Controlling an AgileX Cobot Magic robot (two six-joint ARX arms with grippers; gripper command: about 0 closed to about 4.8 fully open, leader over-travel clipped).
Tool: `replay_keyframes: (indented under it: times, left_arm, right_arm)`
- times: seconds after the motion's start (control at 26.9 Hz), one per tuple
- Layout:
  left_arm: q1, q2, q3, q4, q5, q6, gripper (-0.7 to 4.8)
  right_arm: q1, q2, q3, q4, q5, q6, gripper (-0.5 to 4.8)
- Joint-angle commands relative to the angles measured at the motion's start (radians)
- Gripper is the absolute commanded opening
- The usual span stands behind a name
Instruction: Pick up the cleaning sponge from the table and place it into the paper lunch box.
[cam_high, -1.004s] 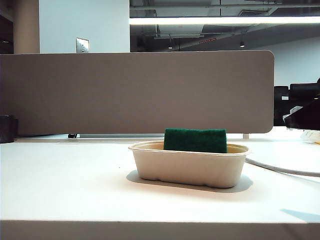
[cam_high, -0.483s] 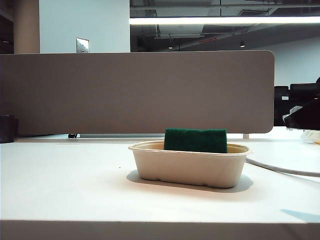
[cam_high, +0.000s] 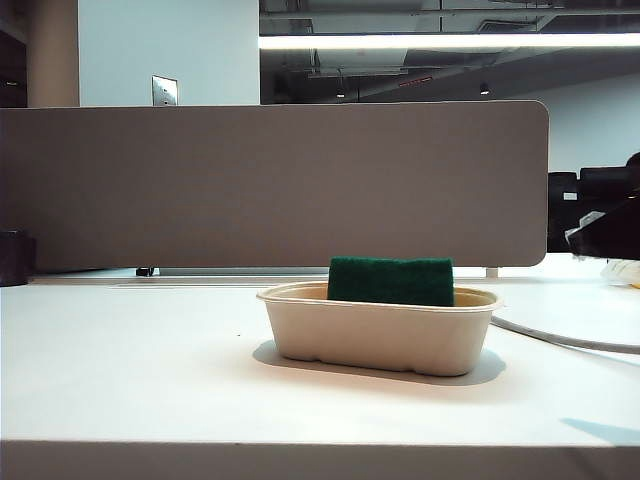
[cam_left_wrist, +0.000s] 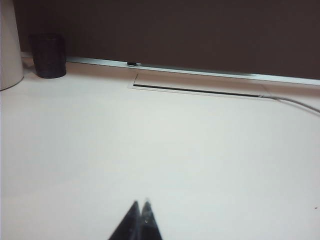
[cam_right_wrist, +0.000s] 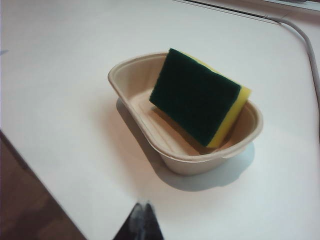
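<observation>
The cleaning sponge (cam_high: 391, 280) leans tilted inside the paper lunch box (cam_high: 380, 338), green face toward the exterior camera. In the right wrist view the sponge (cam_right_wrist: 197, 97) shows its green scouring face and a yellow edge, propped against the far wall of the beige box (cam_right_wrist: 131, 82). My right gripper (cam_right_wrist: 144, 205) is shut and empty, hovering off the box's near side above the white table (cam_right_wrist: 60, 100). My left gripper (cam_left_wrist: 140, 204) is shut and empty over bare table (cam_left_wrist: 165, 145), with neither box nor sponge in its view. Only my right gripper shows in the exterior view.
A grey divider panel (cam_high: 270, 185) runs along the table's back. A black cup (cam_left_wrist: 49, 55) stands at the back left, beside a white cylinder (cam_left_wrist: 9, 45). A grey cable (cam_high: 570, 338) lies right of the box. A dark object (cam_high: 610, 230) sits at the far right.
</observation>
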Motion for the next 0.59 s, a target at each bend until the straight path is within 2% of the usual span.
replay_keyframes:
  times: [0.04,0.19,0.59]
  left_arm:
    - [0.001,0.000,-0.039,0.072,0.001,0.015,-0.05]
    - [0.001,0.000,-0.039,0.058,0.003,0.021,-0.05]
    - [0.001,0.000,-0.039,0.065,0.004,0.133,-0.05]
  right_arm:
    - [0.001,-0.001,0.002,0.014,0.000,0.000,-0.05]
    - [0.001,-0.002,0.002,0.014,0.000,0.000,-0.05]
    - [0.001,-0.002,0.002,0.014,0.000,0.000,-0.05]
